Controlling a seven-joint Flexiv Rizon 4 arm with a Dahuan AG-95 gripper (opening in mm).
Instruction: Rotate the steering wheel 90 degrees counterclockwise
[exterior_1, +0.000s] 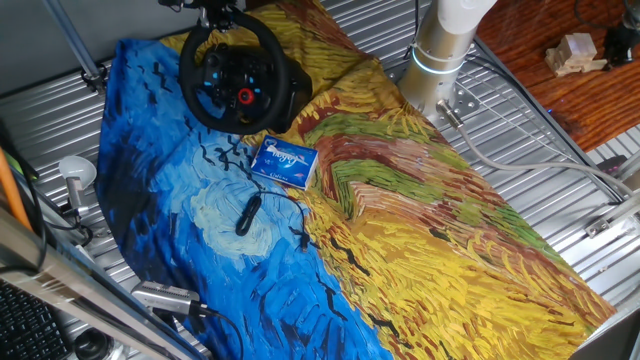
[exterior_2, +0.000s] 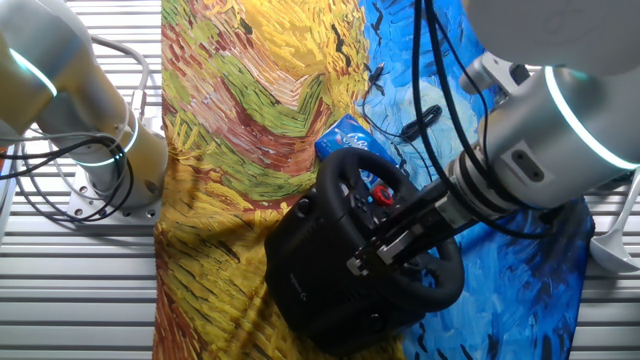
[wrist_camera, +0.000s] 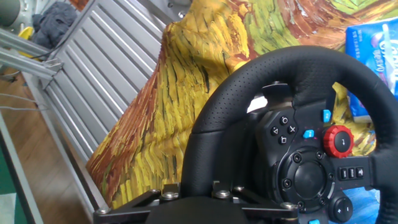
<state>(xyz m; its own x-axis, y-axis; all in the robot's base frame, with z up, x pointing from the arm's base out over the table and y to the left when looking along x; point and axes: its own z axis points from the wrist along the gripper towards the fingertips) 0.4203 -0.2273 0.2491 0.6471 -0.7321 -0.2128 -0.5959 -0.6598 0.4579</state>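
Observation:
The steering wheel (exterior_1: 272, 48) stands at the far end of the painted cloth, its hub showing a red round knob (exterior_1: 245, 96) and small blue buttons. In the other fixed view the steering wheel (exterior_2: 446, 286) rests on its bulky black base (exterior_2: 300, 270). My gripper (exterior_2: 372, 255) reaches in from the right and is shut on the wheel's rim. The hand view shows the steering wheel (wrist_camera: 249, 93) filling the frame, its rim running down between the two fingers of the gripper (wrist_camera: 193, 191). In the first fixed view the gripper (exterior_1: 215, 14) sits at the wheel's top edge, mostly cropped.
A small blue packet (exterior_1: 284, 161) lies just in front of the wheel, and a thin black cable with plug (exterior_1: 248, 212) beyond it on the cloth (exterior_1: 420, 230). The arm's base column (exterior_1: 440, 50) stands to the right of the wheel. Ribbed metal tabletop (exterior_1: 560, 170) surrounds the cloth.

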